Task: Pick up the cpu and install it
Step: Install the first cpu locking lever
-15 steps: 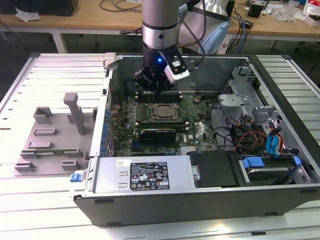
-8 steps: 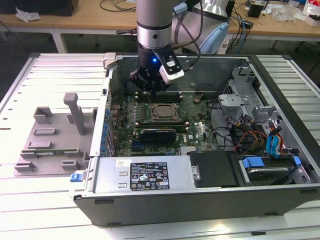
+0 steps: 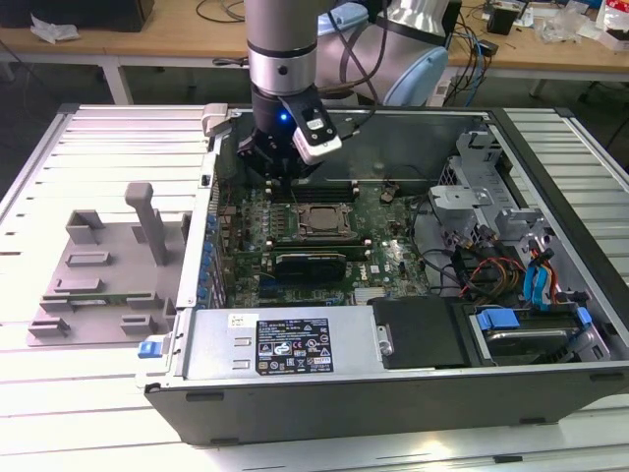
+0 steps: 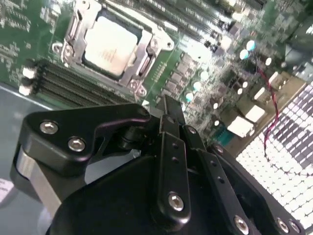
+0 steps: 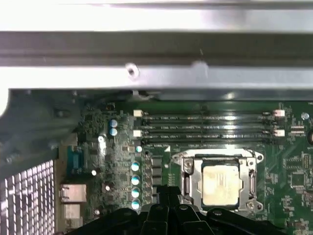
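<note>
On a pale slatted surface (image 3: 88, 383) lies an open computer case (image 3: 413, 393), where the cpu (image 5: 220, 184) sits bedded in its socket frame (image 5: 190, 186), so the gripper (image 4: 168, 105), fingers pressed together on nothing, hangs just above beside it.

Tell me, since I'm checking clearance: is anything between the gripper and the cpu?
Nothing visible. The silvery square cpu lies uncovered in its open metal socket frame on the green motherboard, with the black gripper above and beside it.

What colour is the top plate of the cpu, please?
Silvery-grey, clearest in the second wrist view: cpu.
</note>
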You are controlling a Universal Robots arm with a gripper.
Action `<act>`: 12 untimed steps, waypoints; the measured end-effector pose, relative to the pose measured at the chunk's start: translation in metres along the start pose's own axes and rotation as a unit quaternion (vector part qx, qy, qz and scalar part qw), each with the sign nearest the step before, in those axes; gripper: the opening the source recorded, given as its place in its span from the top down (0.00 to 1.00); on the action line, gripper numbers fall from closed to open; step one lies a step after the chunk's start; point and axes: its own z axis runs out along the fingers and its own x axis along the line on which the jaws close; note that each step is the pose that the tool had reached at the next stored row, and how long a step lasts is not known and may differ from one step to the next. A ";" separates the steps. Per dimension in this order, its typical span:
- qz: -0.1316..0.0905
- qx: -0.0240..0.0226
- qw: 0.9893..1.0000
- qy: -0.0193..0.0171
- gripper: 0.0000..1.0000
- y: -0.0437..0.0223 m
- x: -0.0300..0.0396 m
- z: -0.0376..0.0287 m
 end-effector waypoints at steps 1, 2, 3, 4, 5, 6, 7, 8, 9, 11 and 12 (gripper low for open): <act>0.000 0.000 1.000 0.000 0.89 0.0044 0.0032 -0.0001; 0.000 0.000 1.000 0.000 0.89 0.0086 0.0052 -0.0001; 0.000 -0.001 1.000 0.000 0.89 0.0134 0.0059 -0.0001; 0.000 -0.001 1.000 0.000 0.89 0.0156 0.0078 -0.0003; 0.000 -0.001 1.000 -0.002 0.89 0.0168 0.0105 -0.0010; 0.000 -0.001 1.000 -0.002 0.89 0.0176 0.0121 -0.0015; 0.000 -0.001 1.000 -0.003 0.89 0.0181 0.0131 -0.0020; 0.000 -0.001 1.000 -0.003 0.89 0.0199 0.0140 -0.0024; -0.001 -0.001 1.000 -0.003 0.89 0.0208 0.0140 -0.0024; -0.004 -0.001 1.000 -0.003 0.89 0.0243 0.0136 -0.0023; -0.004 -0.001 1.000 -0.003 0.89 0.0249 0.0135 -0.0024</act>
